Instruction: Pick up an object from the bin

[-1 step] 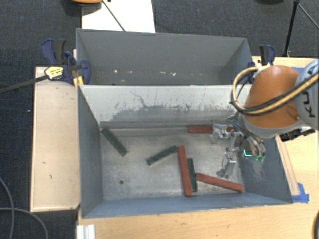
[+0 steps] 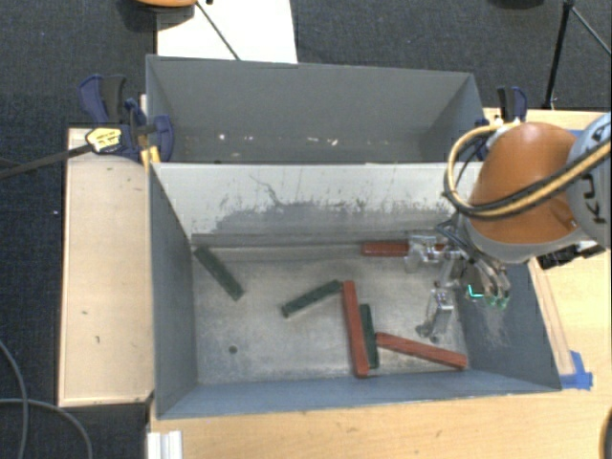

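Claw (image 2: 437, 325) beside front-right red bar (image 2: 422, 350)

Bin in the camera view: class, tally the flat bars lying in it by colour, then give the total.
Red-brown flat bars: 3
Dark green flat bars: 3
Total: 6

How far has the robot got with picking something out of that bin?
Done: nothing is out yet; the red bars and dark green bars all lie on the bin floor. In hand: the gripper hangs low at the bin's right, by the red bar nearest the front wall. Left: gripping a bar and lifting it out.
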### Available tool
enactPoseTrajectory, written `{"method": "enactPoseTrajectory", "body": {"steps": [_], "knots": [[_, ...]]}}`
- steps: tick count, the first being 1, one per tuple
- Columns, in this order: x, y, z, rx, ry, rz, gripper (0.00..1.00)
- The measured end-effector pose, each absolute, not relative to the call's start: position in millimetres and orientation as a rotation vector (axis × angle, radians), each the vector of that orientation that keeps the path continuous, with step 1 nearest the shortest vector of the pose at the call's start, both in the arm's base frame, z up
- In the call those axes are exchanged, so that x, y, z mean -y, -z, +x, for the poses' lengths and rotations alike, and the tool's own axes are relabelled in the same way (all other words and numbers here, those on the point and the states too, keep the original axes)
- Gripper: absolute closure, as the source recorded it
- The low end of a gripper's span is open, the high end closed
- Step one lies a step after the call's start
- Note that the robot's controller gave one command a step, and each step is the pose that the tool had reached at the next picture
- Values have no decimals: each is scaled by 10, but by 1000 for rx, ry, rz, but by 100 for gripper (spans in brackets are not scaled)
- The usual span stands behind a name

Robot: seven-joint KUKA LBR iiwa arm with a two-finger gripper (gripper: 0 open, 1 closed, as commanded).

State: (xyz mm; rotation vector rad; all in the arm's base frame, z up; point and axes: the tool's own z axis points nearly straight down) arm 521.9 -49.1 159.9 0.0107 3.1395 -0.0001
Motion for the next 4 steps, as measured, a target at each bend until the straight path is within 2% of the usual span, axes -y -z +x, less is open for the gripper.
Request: {"method": "enactPoseTrajectory", "body": {"steps": [1, 2, 3, 4], "knots": [[549, -1324, 5085, -3127, 2, -127, 0], [876, -870, 4941, -3137, -1, -153, 0], [512, -701, 4845, -3142, -1, -26, 100], [512, -701, 4846, -3142, -1, -28, 100]]}}
